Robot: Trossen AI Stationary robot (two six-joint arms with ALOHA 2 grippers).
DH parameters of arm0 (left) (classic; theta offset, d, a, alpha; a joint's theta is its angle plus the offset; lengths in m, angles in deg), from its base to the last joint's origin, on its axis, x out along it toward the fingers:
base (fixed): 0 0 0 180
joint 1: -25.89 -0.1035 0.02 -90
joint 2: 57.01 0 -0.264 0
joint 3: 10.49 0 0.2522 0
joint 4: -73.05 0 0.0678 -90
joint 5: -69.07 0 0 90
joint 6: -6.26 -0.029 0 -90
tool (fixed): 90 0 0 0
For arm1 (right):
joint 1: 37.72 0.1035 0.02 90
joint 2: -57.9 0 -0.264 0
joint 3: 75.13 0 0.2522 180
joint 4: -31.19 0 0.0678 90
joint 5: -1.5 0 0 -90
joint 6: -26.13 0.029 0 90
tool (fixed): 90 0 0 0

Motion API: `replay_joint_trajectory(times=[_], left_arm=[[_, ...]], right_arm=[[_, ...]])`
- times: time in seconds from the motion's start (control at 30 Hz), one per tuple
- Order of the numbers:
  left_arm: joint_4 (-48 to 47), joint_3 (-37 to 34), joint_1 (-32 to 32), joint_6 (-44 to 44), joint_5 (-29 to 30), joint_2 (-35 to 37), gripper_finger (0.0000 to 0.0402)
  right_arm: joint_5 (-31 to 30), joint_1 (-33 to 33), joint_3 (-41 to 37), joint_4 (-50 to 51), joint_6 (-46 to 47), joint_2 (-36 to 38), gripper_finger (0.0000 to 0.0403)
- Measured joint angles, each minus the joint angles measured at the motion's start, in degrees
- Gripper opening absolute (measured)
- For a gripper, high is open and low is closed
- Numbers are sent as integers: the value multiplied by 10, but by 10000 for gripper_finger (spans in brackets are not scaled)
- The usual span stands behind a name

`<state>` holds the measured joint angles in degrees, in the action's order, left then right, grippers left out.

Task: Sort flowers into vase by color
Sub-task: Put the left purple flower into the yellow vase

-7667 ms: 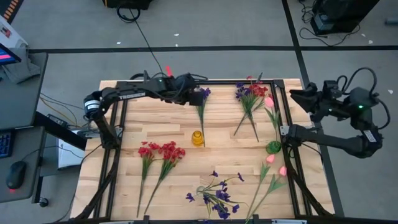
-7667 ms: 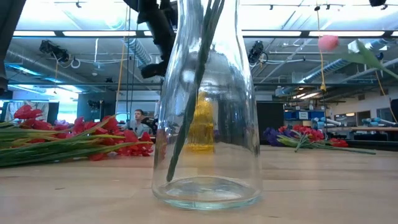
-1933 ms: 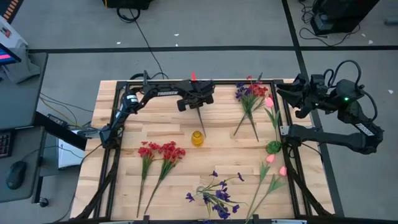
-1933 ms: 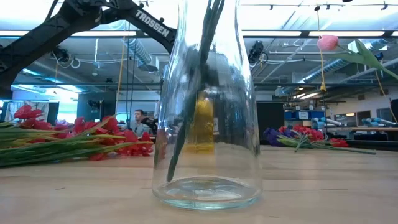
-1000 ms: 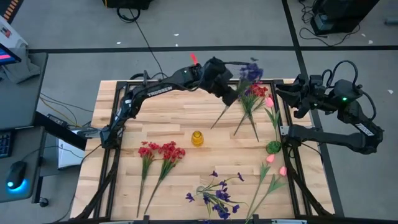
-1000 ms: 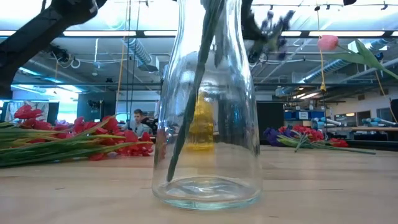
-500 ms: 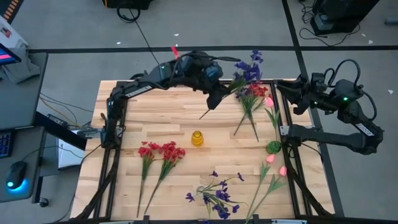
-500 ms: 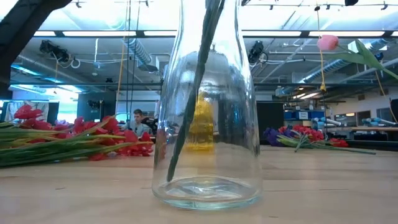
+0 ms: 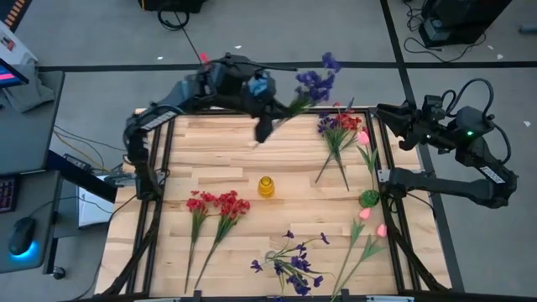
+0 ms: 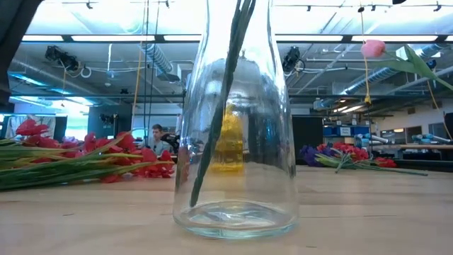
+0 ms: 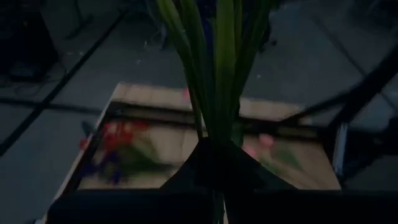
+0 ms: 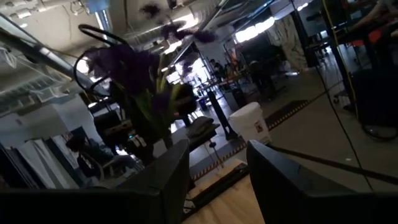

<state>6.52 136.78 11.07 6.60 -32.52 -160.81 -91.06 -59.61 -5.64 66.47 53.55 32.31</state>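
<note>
The left hand (image 9: 267, 117) has lifted a purple sprig (image 9: 312, 82) off the bench's far edge. It now carries the sprig high, over the middle of the far edge.

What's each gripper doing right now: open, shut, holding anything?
Left gripper: shut on the purple flower sprig, lifted above the table's far edge.
Right gripper: open, empty, waiting at the table's right side.

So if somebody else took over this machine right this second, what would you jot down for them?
Left gripper: shut on a purple sprig, lifted above the table's far edge.
Right gripper: waiting at the right edge, empty, fingers apart.
On the table: red sprigs, purple sprigs, a mixed bunch, pink buds.
Done: the glass vase holds some stems.
Left: place the held sprig, then sort the rest.
</note>
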Motion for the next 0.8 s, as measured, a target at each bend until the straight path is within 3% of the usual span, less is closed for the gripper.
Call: replay_joint_trajectory(times=[0.13, 0.23, 0.43, 0.57, 0.8], left_arm=[[-72, -15, -4, -32, 56, 49, 16], [-47, -65, -12, -35, 61, 87, 16], [98, -264, -24, -3, 48, 211, 16], [256, -434, -28, 21, 19, 288, 15], [537, -692, -28, 90, -64, 334, 15]], right_arm=[[-5, 0, 0, -1, 0, 0, 171], [-13, 0, 0, -1, 0, 0, 171], [-24, 0, 0, -8, 0, 0, 171], [-32, 0, 0, -9, 5, -1, 171], [-45, 0, 0, -9, 11, -16, 171]])
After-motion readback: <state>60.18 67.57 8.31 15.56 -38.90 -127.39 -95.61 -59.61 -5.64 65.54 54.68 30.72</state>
